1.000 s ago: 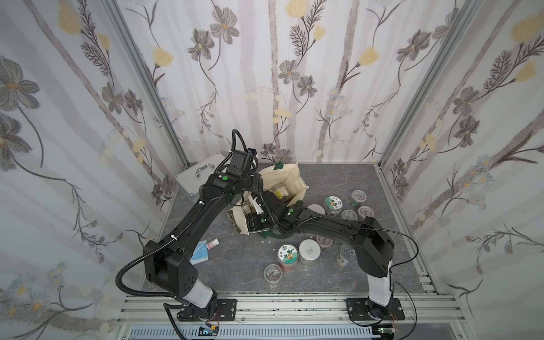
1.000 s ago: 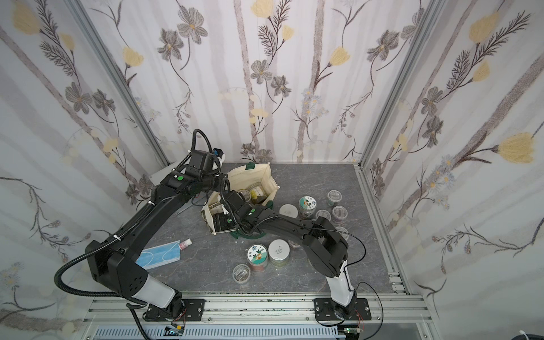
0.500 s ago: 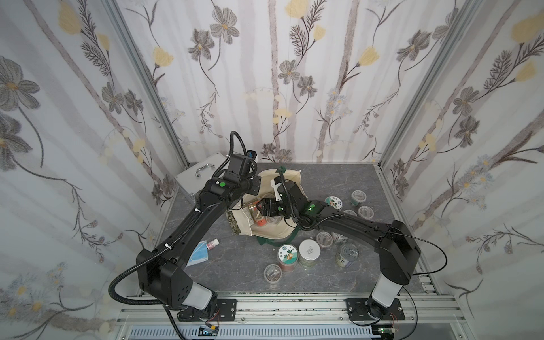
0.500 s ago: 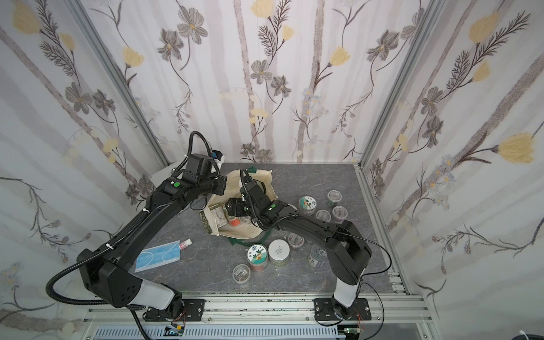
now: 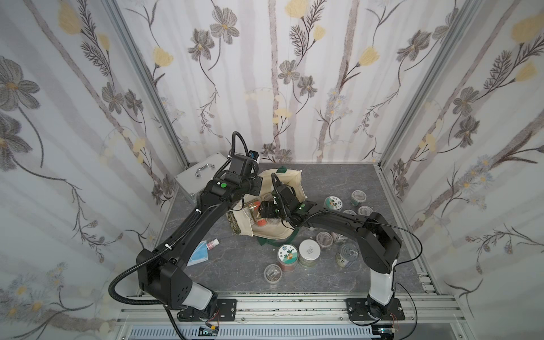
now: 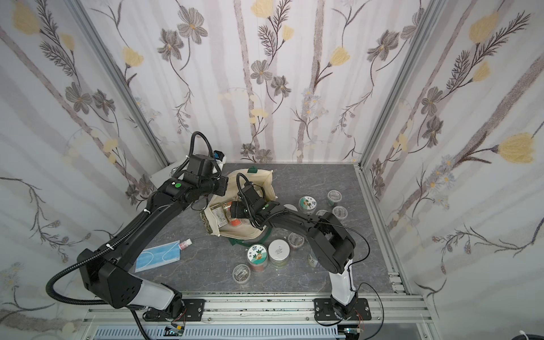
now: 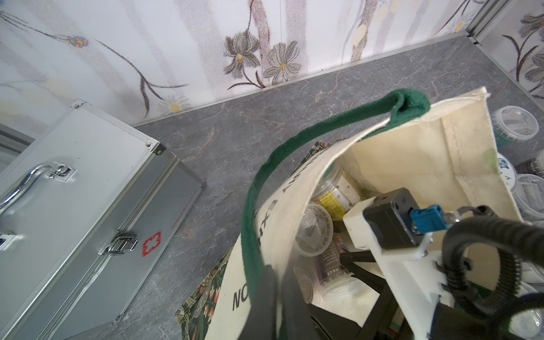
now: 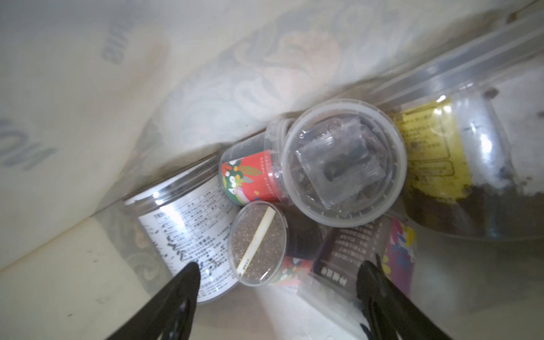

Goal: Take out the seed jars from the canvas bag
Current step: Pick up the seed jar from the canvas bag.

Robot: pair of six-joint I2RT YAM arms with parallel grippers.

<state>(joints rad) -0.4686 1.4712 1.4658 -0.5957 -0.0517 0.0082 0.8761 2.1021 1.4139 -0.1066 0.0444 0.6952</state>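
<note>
The cream canvas bag [image 5: 291,182] with green handles lies in the middle of the table, its mouth held apart. My left gripper [image 7: 278,270] is shut on the bag's rim beside the green handle [image 7: 294,138]. My right gripper [image 8: 279,266] is inside the bag, open, with nothing between its fingers. Just ahead of it lies a small seed-filled jar [image 8: 257,244]. Around that are a white-label jar [image 8: 182,217], a red-label jar [image 8: 250,176], a clear-lidded jar [image 8: 344,167], a yellow-label jar [image 8: 435,153] and a dark-label jar [image 8: 353,247].
Several seed jars stand on the table right of and in front of the bag, among them a sticker-lid jar [image 5: 287,254] and a white-lid jar [image 5: 309,250]. A silver metal case [image 5: 200,176] sits at the back left. A blue face mask [image 5: 197,256] and a pink-capped bottle [image 5: 212,243] lie front left.
The right gripper's jaws have spread wider and its wrist has moved further into the bag's mouth. The left gripper, still shut on the rim, has barely moved.
</note>
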